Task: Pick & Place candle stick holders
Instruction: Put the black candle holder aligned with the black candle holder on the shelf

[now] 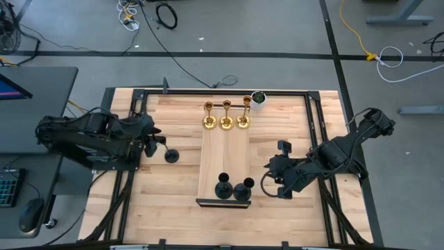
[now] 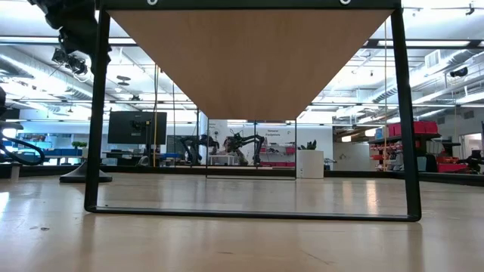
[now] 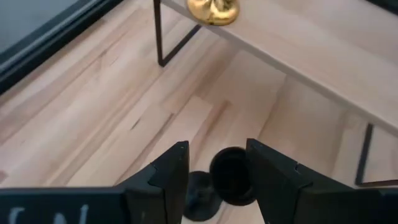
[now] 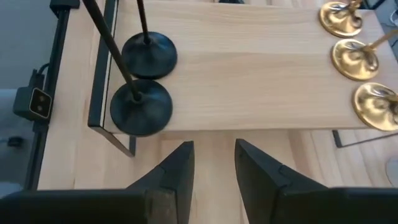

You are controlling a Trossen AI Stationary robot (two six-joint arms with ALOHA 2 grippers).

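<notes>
A raised wooden shelf (image 1: 225, 149) stands mid-table. Three gold candle stick holders (image 1: 226, 122) stand in a row at its far end, and two black ones (image 1: 223, 188) (image 1: 243, 189) at its near end. A third black holder (image 1: 171, 155) is on the table left of the shelf, its stem slanting toward my left gripper (image 1: 157, 141). That gripper is open, with a finger on either side of the holder's cup (image 3: 233, 177). My right gripper (image 1: 269, 182) is open and empty, right of the shelf's near end. My left gripper has its fingers on either side of the black holder's cup (image 3: 231, 186), coming from the table's left. The cup lies close to one finger (image 3: 270, 180), with a gap to the other. Whether it touches I cannot tell. The base (image 3: 198, 198) shows below the fingers.
A small white pot with a green plant (image 1: 258, 99) stands at the shelf's far right corner. The shelf rests on thin black legs (image 2: 97, 113), with open room under it. Bare tabletop lies on both sides of the shelf.
</notes>
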